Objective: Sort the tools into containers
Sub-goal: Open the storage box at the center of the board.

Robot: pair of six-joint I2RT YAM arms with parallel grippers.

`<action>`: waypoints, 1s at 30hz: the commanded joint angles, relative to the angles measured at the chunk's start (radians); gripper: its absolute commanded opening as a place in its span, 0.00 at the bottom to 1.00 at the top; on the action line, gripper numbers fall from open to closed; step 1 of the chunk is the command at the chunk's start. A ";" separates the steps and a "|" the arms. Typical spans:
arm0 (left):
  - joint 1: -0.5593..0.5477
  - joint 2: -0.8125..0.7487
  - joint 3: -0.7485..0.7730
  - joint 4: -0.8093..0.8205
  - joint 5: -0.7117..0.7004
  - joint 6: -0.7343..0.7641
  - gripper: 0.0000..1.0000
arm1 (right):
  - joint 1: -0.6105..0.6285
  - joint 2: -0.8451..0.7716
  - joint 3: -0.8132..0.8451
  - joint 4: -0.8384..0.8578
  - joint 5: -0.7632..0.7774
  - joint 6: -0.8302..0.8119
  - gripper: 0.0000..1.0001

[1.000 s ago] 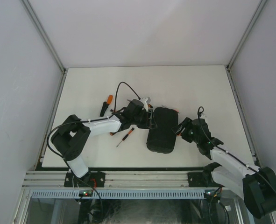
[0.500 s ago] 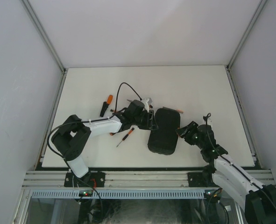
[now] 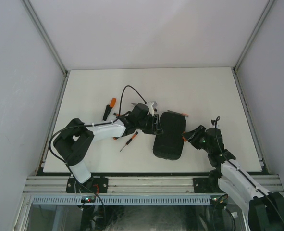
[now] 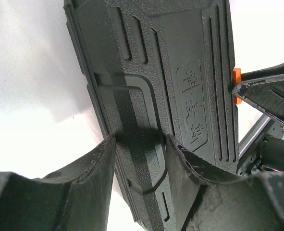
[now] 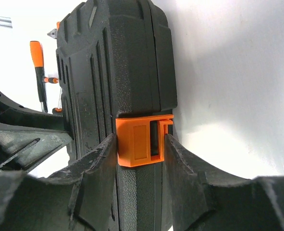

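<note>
- Top view: the closed black case point(image 3: 169, 137) lies on the desk point(image 3: 204, 91) a little right of the middle, nearer the near edge than the far one, its long side running far to near.
- Top view: the left gripper point(image 3: 154, 124) meets the case's left far side and the right gripper point(image 3: 186, 137) meets its right side. A thin screwdriver point(image 3: 129, 142) lies just left of the case, and an orange-handled tool point(image 3: 108, 108) lies farther left, apart from both.
- Left wrist view: the left gripper's fingers point(image 4: 96, 166) stand partly apart, tips against the ribbed shell of the case point(image 4: 180, 57), one on each side of a darker raised band. Whether they pinch that band I cannot tell.
- Right wrist view: the right gripper's fingers point(image 5: 96, 163) are drawn in on the orange latch point(image 5: 134, 142) at the case's seam, one pressed to each side of it. The case point(image 5: 127, 62) is seen edge-on here, both halves together.
</note>
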 commanded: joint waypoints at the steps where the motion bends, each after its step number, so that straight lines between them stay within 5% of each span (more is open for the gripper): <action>1: -0.009 0.038 0.010 -0.105 -0.006 0.028 0.49 | -0.016 0.005 -0.016 -0.039 0.042 -0.010 0.38; 30: -0.009 0.043 0.011 -0.108 -0.005 0.024 0.47 | -0.074 -0.097 -0.051 -0.206 0.092 0.006 0.40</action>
